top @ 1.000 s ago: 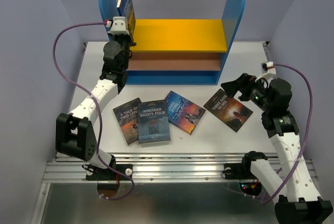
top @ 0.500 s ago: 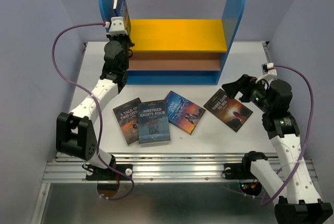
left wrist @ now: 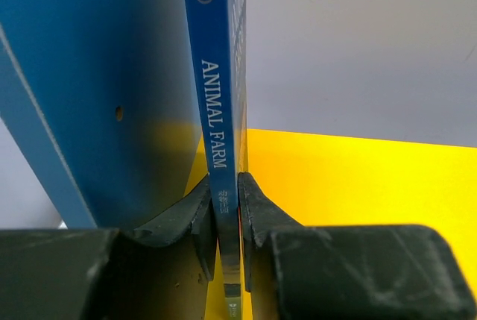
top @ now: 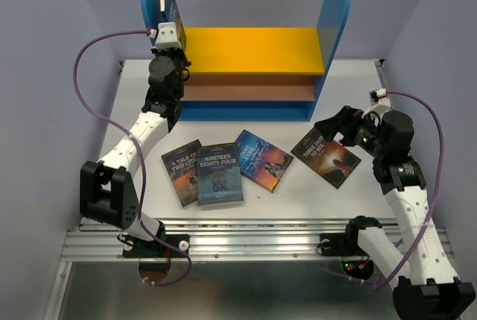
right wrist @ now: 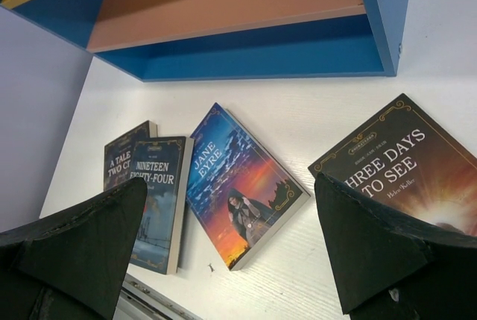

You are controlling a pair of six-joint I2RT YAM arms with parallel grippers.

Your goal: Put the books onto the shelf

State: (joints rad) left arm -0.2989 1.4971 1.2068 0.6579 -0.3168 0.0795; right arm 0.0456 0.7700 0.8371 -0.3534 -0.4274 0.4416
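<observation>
Top, shelf: blue-sided wooden shelf [top: 333, 14], far on white table [top: 298, 201]; four flat paperback books [top: 218, 174] lie on its near side.
Left wrist, left gripper [left wrist: 227, 193]: narrow, clamping upright blue Animal Farm paperback [left wrist: 220, 111] on yellow upper board [left wrist: 358, 178], beside left panel [left wrist: 97, 96].
Right wrist, right gripper [right wrist: 229, 184]: wide, empty, above those flat books.

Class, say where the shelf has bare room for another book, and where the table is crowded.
The yellow upper board is bare from Animal Farm, in the left gripper by the left side panel, to the right side panel. The brown lower board is bare. Crowded: table around A Tale of Two Cities, Nineteen Eighty-Four, Jane Eyre.
</observation>
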